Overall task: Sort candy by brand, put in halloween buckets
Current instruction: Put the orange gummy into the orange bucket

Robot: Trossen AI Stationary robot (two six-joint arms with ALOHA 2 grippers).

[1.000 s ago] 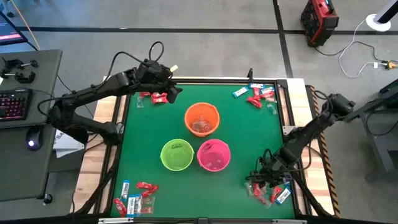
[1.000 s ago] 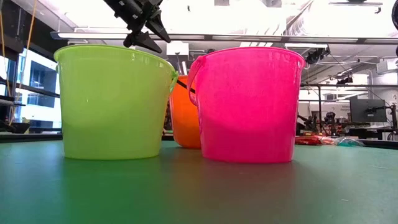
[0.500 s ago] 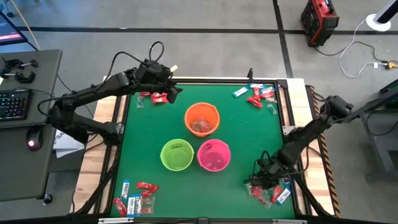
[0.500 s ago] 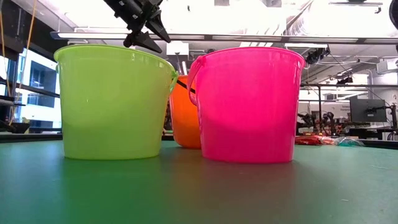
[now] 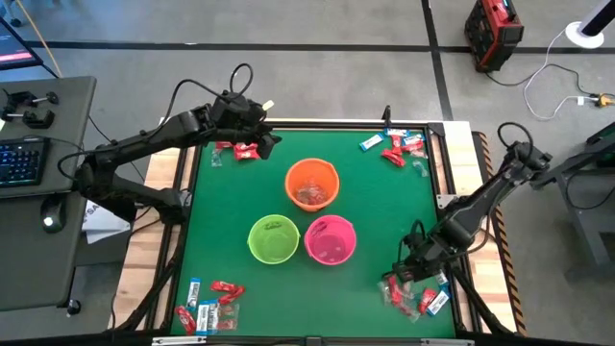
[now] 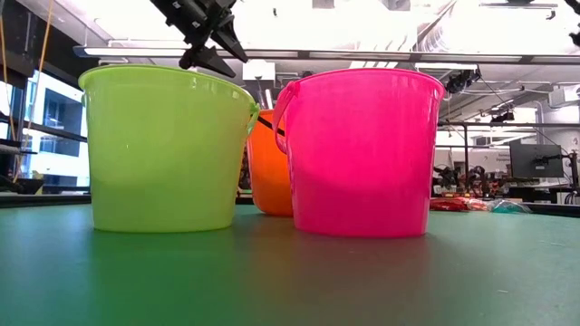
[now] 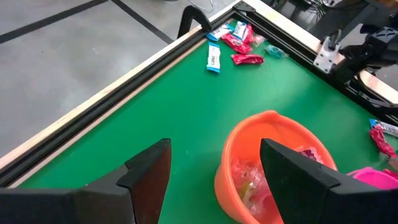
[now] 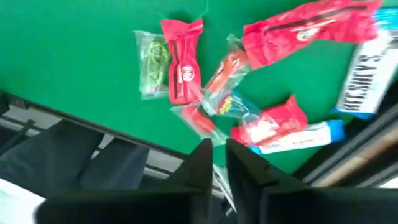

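Green table carried three buckets in the middle, candy piles at the corners. Right hand hung over one pile, fingers nearly together, apparently empty. Left hand, spread, waited by the orange bucket.

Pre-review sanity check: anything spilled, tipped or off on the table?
Nothing stands out. The orange bucket, green bucket and pink bucket all stand upright mid-table. Loose candy lies in corner piles, none spilled off the green mat.

Right gripper now raised slightly, fingers nearly closed above candy.
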